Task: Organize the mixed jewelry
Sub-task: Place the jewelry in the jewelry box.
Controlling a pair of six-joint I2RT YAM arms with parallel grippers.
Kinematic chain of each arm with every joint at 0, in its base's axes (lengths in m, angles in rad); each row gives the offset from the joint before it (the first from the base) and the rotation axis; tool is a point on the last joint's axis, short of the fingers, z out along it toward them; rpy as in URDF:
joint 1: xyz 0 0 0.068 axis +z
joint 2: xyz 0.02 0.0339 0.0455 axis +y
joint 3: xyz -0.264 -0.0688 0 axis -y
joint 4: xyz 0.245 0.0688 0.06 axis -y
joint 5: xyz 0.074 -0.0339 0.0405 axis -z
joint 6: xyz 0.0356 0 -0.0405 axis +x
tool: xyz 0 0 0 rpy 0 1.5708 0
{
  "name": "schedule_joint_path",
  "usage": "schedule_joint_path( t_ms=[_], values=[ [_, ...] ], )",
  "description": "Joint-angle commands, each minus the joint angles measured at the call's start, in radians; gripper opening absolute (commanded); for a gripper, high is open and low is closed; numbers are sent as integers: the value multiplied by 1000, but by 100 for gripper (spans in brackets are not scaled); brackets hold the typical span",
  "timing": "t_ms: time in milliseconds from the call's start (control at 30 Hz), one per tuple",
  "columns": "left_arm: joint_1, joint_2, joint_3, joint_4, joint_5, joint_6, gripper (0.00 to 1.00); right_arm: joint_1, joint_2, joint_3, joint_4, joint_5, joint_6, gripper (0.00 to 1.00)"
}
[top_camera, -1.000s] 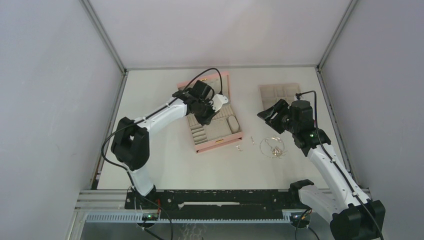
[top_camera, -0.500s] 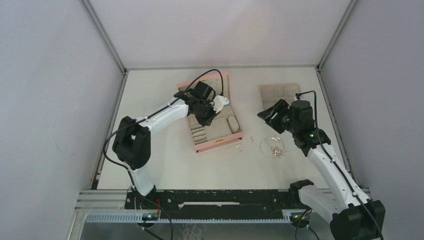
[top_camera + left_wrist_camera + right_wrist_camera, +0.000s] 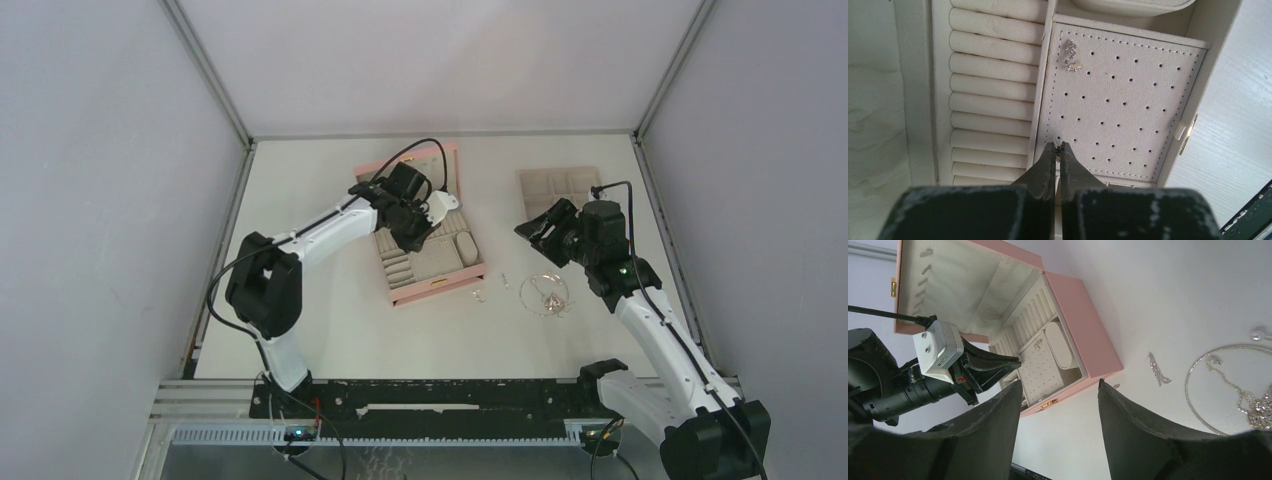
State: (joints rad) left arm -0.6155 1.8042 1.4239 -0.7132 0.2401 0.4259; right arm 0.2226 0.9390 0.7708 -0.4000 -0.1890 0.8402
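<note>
My left gripper (image 3: pixel 1058 145) hovers low over the open pink box (image 3: pixel 440 283), above the edge between the ring rolls (image 3: pixel 990 105) and the perforated earring panel (image 3: pixel 1128 100). It is shut on a tiny silver earring, whose thin post sticks out at the tips. One sparkly earring (image 3: pixel 1071 56) sits on the panel's far corner. My right gripper (image 3: pixel 1059 382) is open and empty, raised above the table right of the box. The looped chain necklace (image 3: pixel 545 293) lies on the table under it. Small silver pieces (image 3: pixel 1157 369) lie between necklace and box.
The box lid (image 3: pixel 948 285) stands open behind the left arm. A flat beige compartment tray (image 3: pixel 560 185) lies at the back right. An oval cushion (image 3: pixel 1062 345) fills one box compartment. Grey walls close in both sides.
The left gripper has sunk slightly over the box. The right arm and the loose jewelry have not moved.
</note>
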Motion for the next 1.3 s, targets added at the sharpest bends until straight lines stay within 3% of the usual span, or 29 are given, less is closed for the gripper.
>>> schedule_joint_path(
  t_ms=[0,1267],
  values=[
    [-11,15,45,7,19,-8,0,-5,-7,2,26,6,-16,66],
    [-13,17,16,-12,38,20,0,-7,20,2,50,6,-11,66]
  ],
)
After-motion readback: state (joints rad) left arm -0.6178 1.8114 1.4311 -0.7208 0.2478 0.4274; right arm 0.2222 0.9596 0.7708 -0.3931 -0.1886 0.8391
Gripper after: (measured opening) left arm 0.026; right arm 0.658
